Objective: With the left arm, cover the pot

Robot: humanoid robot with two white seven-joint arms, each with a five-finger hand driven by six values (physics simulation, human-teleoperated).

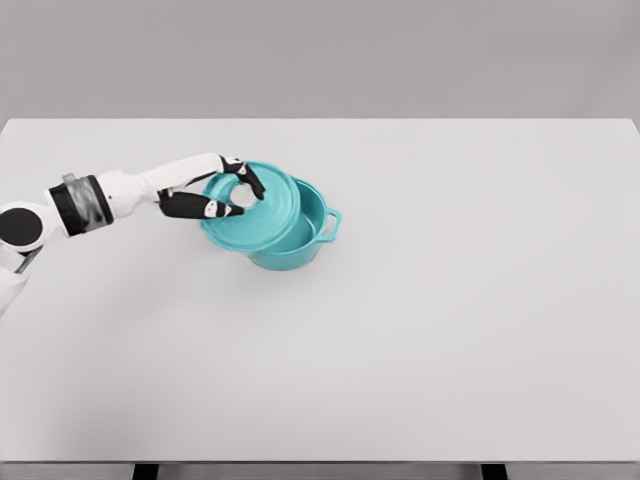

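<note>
Left hand (pixel 222 196), at the end of the white arm that comes in from the left, is clamped on the round teal lid (pixel 255 208): its dark fingers (pixel 250 178) curl over the lid's top near the middle, about where a knob would sit, though the knob itself is hidden under them. The lid hangs tilted just right of the palm, its far edge overlapping the mouth of the teal round pot with side handles (pixel 300 235), which stands on the white desk (pixel 450 300) just beyond and below the fingertips. The lid sits off-centre toward the hand, so the right part of the pot's opening shows uncovered.

Both pieces look rigid and smooth, like enamelled metal, so I judge them stiff, fairly heavy for their size and slippery at the rim. The central knob seems the sound place to hold; a pinch at the rim would likely slide. The pot looks free to skid on the smooth desk if the lid pushes it sideways, so levelling before lowering seems wise.

The right arm does not show.
</note>
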